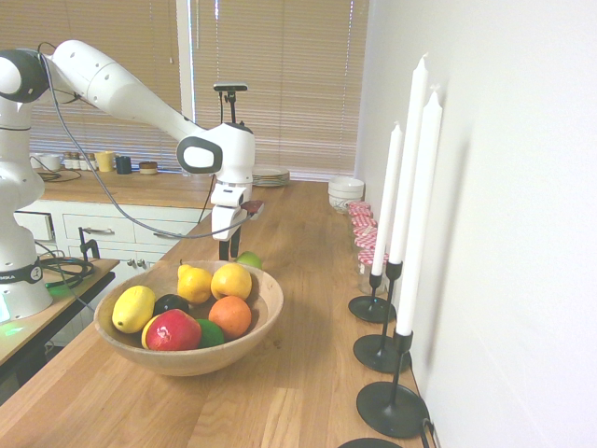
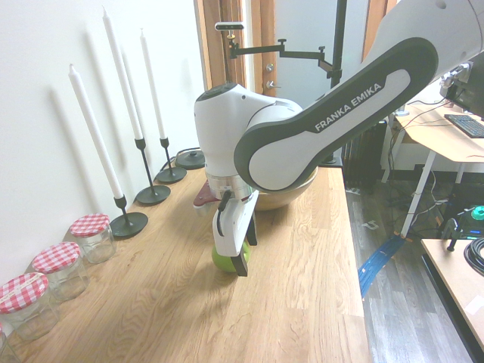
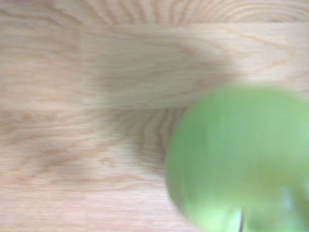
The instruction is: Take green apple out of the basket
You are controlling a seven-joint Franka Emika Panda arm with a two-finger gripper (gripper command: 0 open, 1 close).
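We are looking at the white arm's two-finger gripper point(image 2: 231, 253) pointing straight down over the wooden table point(image 2: 302, 302), its jaws spread beside the round, glossy yellow-green apple point(image 2: 225, 261), which is sitting on the table to the wall side of the fingertips. Whether the pads are touching the skin we cannot tell. In the wrist view the green apple point(image 3: 241, 159) is filling one corner as a blur against bare wood grain.

The relation the coming move turns on is sideways: the apple is lying to the wall side of the gripper's fingers, so we are judging that a plain lift would clear it (being round, the apple might roll if a finger brushes it).

The wide, shallow bowl-shaped basket of light brown wood point(image 1: 266, 313) is standing just beside the apple, so the apple is already out of it. In the basket we are counting two yellow lemons, two oranges, one red fruit, one small green fruit and one dark fruit. Along the wall we are counting three white candles in black holders in either exterior view, with a fourth, empty holder, and red-checked lidded glass jars, three clearly showing.
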